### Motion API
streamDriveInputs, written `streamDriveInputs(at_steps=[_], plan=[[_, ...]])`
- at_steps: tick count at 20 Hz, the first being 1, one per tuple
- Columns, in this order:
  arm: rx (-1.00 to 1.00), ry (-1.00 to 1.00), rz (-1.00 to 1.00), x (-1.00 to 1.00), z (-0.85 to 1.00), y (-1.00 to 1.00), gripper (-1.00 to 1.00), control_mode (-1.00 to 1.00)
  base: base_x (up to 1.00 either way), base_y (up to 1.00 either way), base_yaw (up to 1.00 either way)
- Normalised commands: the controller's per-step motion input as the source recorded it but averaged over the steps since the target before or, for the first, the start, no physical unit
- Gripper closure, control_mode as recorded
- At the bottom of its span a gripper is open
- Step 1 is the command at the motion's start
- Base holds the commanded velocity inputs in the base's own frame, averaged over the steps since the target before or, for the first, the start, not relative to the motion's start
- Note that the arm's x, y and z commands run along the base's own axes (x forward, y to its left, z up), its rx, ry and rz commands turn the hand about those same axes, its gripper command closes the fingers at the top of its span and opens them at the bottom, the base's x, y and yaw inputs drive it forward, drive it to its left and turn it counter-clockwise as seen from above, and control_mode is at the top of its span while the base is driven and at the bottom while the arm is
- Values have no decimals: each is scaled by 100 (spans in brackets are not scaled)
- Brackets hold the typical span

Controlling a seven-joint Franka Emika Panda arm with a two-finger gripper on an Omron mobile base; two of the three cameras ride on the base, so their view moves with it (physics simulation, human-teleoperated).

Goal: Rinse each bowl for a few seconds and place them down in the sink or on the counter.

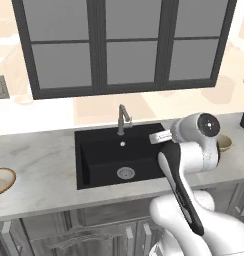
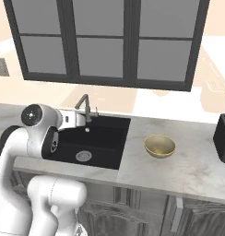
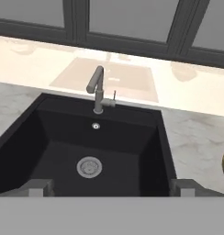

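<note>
The black sink (image 1: 101, 162) lies in the middle of the marbled counter (image 1: 39, 160), with its grey faucet (image 1: 123, 120) at the back rim. The shallow tan-rimmed bowl (image 1: 1, 181) rests on the counter far left of the basin. The olive-yellow bowl (image 2: 159, 146) stands upright on the counter right of the sink; the arm half hides this bowl (image 1: 225, 143) in the left base view. My gripper (image 3: 111, 188) hangs above the sink's front edge, facing the drain (image 3: 89, 166). Its fingertips (image 3: 38, 187) are wide apart and hold nothing.
A dark boxy appliance (image 2: 223, 138) stands at the counter's far right end. A dark-framed window (image 2: 105, 41) spans the wall behind the faucet (image 2: 85, 107). Bare counter (image 2: 188, 170) stretches between the olive bowl and the appliance.
</note>
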Motion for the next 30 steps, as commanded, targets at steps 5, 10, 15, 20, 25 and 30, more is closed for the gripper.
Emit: streamDriveInputs(at_steps=[5,10,15,20,25,30], plan=[[5,-4,5,3,-7,-14,-100,-100,0,0,0],[3,-7,8,4,-11,-12,-100,-100,0,0,0],[-1,-16,9,2,-14,-7,-100,-100,0,0,0],[-3,-18,5,5,-13,-1,-100,-100,0,0,0],[-1,-9,6,13,-17,-1,-100,-100,0,0,0],[-3,-19,3,16,-21,0,-100,-100,0,0,0]])
